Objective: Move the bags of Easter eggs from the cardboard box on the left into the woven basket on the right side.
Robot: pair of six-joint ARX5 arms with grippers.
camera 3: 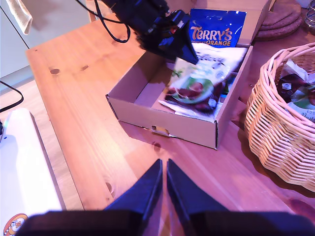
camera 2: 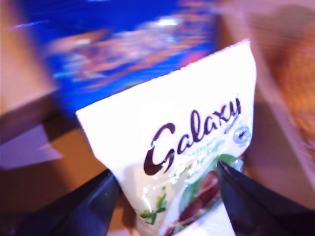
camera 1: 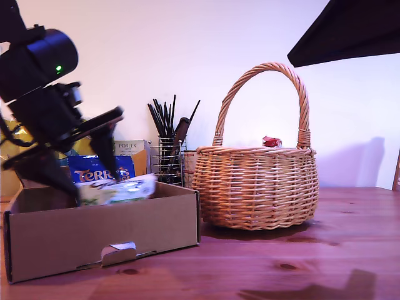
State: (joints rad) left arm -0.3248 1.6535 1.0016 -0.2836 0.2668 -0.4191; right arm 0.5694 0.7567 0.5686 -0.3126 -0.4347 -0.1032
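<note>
My first gripper [camera 1: 94, 184] [camera 2: 165, 169] [camera 3: 184, 56] is shut on a white-and-green Galaxy bag [camera 1: 122, 189] [camera 2: 187, 118] [camera 3: 197, 83], held tilted at the rim of the cardboard box [camera 1: 94, 234] [camera 3: 162, 120]. A blue Terry's bag [camera 1: 100, 173] [camera 2: 118, 44] [camera 3: 212, 32] leans against the box's back wall. At the exterior view's right stands the woven basket [camera 1: 256, 187] [camera 3: 275, 128], with a red-tipped bag [camera 1: 272, 142] [camera 3: 300, 93] inside. My second gripper [camera 3: 165, 179] hovers shut above the table in front of the box, holding nothing.
A wire holder with black sticks [camera 1: 167, 156] and a white Porlex carton [camera 1: 131, 150] stand behind the box. A dark arm part [camera 1: 337, 28] hangs over the basket's side. Cork mats [camera 3: 280, 19] lie behind the basket. The table's edge [camera 3: 44, 98] runs near a cable.
</note>
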